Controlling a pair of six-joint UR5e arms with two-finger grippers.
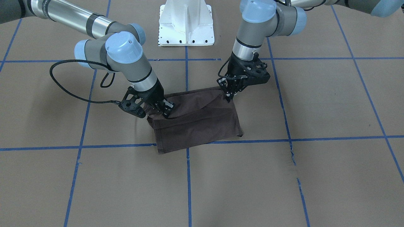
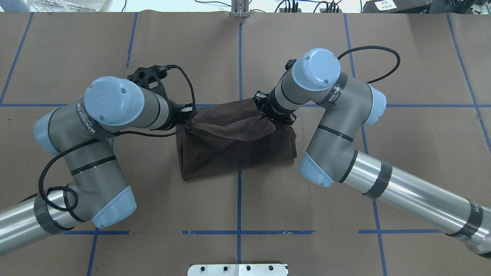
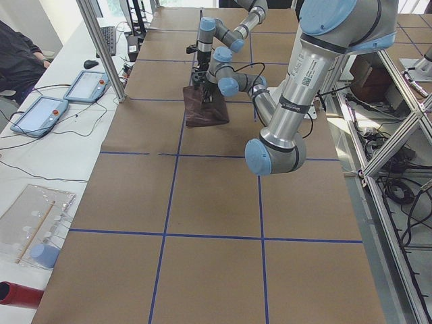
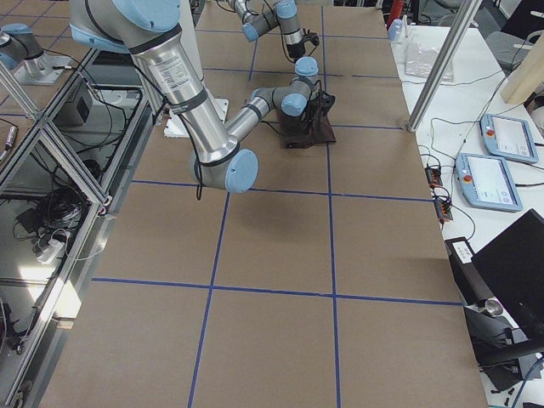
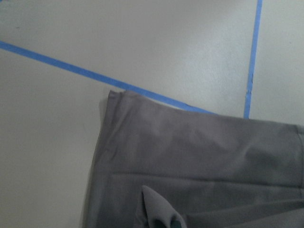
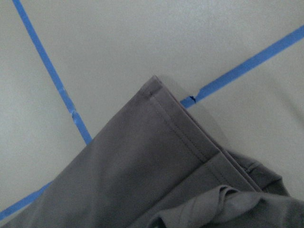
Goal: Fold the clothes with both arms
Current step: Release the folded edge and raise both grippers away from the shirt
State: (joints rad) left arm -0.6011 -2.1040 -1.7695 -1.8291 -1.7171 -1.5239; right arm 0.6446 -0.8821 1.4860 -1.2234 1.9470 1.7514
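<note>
The dark brown T-shirt (image 1: 202, 126) (image 2: 238, 153) lies folded into a rectangle at the middle of the table, small in the side views (image 3: 204, 111) (image 4: 310, 132). Its top layer is lifted into a sagging band strung between the two grippers. My left gripper (image 1: 228, 96) (image 2: 188, 124) is shut on one corner of that band. The other end is pinched in my right gripper (image 1: 165, 114) (image 2: 267, 117), also shut. Both wrist views look down on hemmed shirt fabric (image 5: 199, 156) (image 6: 142, 180) with a bunched fold at the bottom edge. Collar, print and labels are hidden.
Brown paper with a grid of blue tape lines (image 1: 187, 176) covers the table. The white base pedestal (image 1: 186, 25) (image 2: 238, 269) stands on the robot's side. Two tablets (image 3: 40, 111) (image 4: 497, 161), cables and a seated person (image 3: 20, 54) are on a side bench.
</note>
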